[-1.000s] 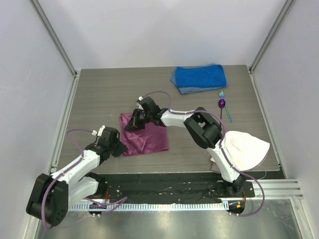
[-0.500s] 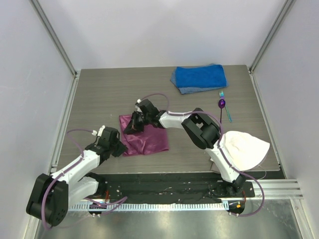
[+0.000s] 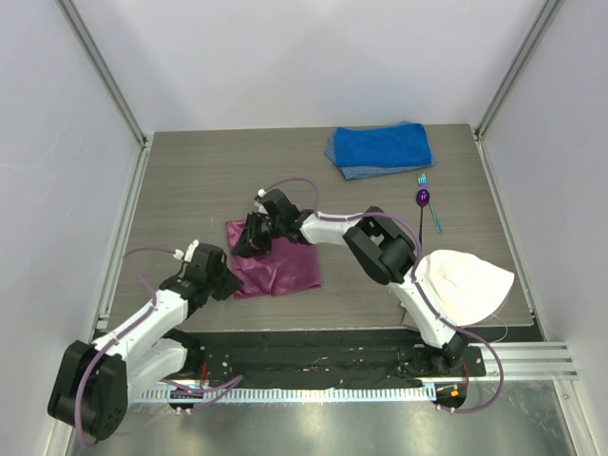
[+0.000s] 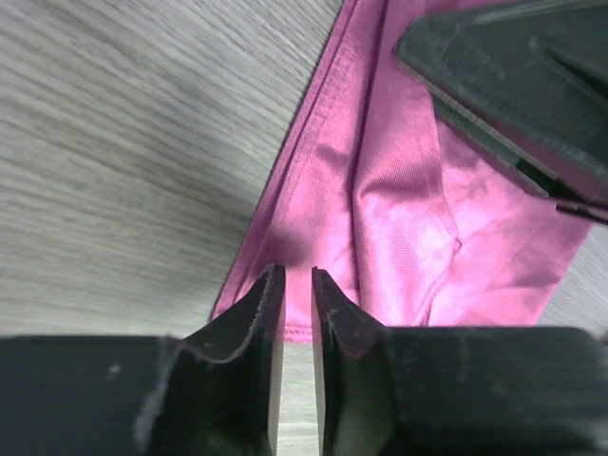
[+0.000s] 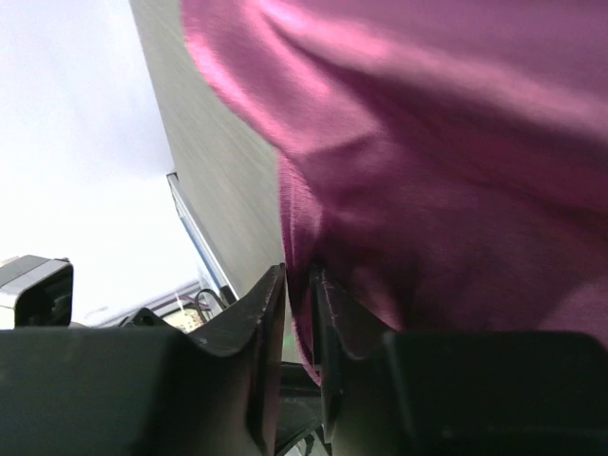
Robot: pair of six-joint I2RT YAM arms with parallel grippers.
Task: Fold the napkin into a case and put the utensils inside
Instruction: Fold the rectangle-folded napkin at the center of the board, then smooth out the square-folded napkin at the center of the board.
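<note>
The magenta napkin (image 3: 285, 266) lies wrinkled on the table's left middle. My left gripper (image 3: 231, 280) sits low at its near left corner. In the left wrist view its jaws (image 4: 297, 275) stand a narrow slit apart, with the napkin's hem (image 4: 408, 209) just past the tips and bare table showing through the gap. My right gripper (image 3: 249, 237) is at the far left corner. Its jaws (image 5: 299, 275) are slightly parted, and the napkin's edge (image 5: 456, 142) hangs loosely between them. The purple spoon (image 3: 423, 198) and teal fork (image 3: 433, 216) lie side by side at the right.
A folded blue towel (image 3: 380, 147) lies at the back right. A white cloth (image 3: 465, 285) is draped near the right arm's base. Metal frame posts and white walls bound the table on the left, the right and the back.
Both grippers' jaws have parted a little from shut. The right gripper has shifted slightly left over the napkin's far corner. The left arm has barely moved.
</note>
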